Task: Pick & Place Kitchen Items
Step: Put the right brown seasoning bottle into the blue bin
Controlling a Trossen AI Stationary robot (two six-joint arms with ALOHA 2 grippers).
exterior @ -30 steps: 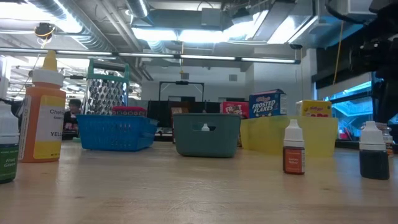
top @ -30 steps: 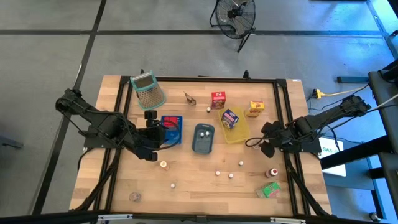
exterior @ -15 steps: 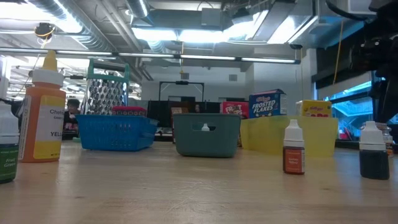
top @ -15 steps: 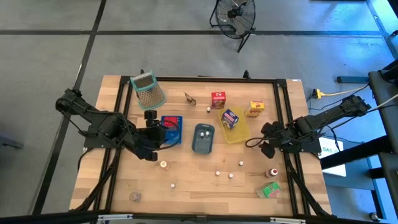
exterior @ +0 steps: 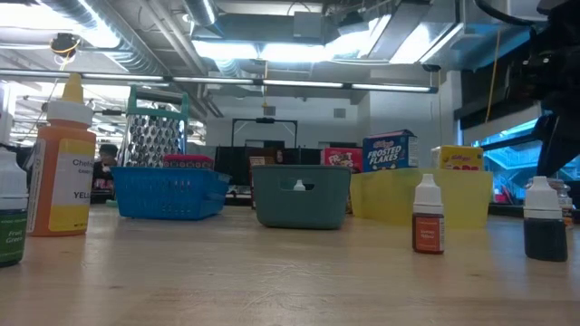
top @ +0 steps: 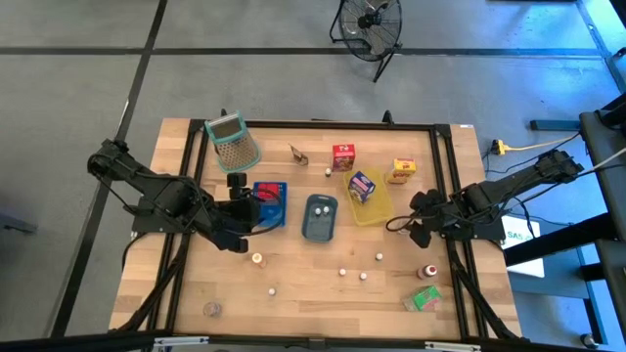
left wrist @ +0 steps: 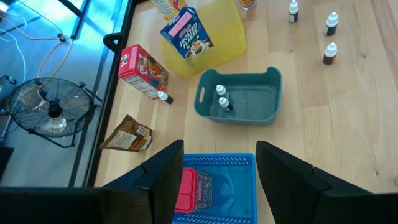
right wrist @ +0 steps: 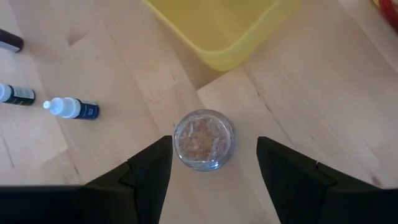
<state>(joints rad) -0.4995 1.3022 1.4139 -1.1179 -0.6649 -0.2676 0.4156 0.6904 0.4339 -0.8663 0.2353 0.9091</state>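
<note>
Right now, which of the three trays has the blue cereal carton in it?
The yellow tray, the one nearest the right arm. The Frosted Flakes carton stands in it. The grey-blue tray holds only small dropper bottles, and the blue tray holds something red.

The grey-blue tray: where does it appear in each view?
High view: grey-blue tray at centre, just left of the yellow tray.
Low view: grey-blue tray at centre, yellow tray to its right.
Left wrist view: grey-blue tray beside the yellow tray.
Right wrist view: not in it; only the yellow tray shows.
</note>
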